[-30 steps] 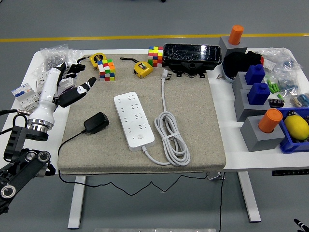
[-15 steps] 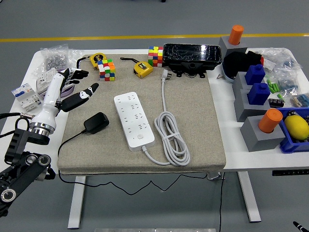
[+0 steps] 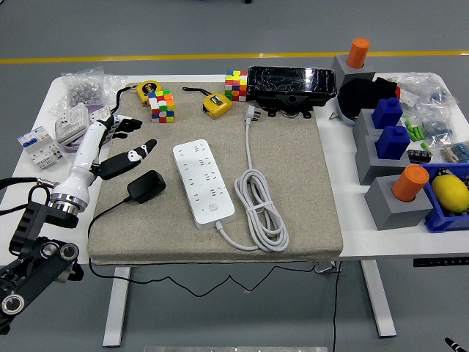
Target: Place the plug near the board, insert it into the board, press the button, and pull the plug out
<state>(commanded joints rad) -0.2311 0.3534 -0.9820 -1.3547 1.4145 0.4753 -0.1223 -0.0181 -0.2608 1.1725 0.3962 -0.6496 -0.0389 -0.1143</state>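
Note:
A black plug adapter (image 3: pixel 146 185) lies on the beige mat (image 3: pixel 293 183), its thin black cord running off the mat's front left. To its right lies the white power strip (image 3: pixel 203 180), with its round button (image 3: pixel 213 207) near the front end and its white cable (image 3: pixel 260 209) coiled beside it. My left hand (image 3: pixel 123 143) hovers just up and left of the black plug, fingers spread, holding nothing. Of the right arm only a fingertip shows, at the bottom right corner.
Two colour cubes (image 3: pixel 162 105) (image 3: pixel 236 84), two yellow tape measures (image 3: pixel 217 104) and a black box (image 3: pixel 292 86) line the mat's back. Grey and blue blocks with orange cylinders (image 3: pixel 409 182) stand at right. Bags and small electrical parts (image 3: pixel 44 139) lie at the far left.
My left hand has moved right and toward the near edge, closing in on the black plug. Nothing on the mat has shifted.

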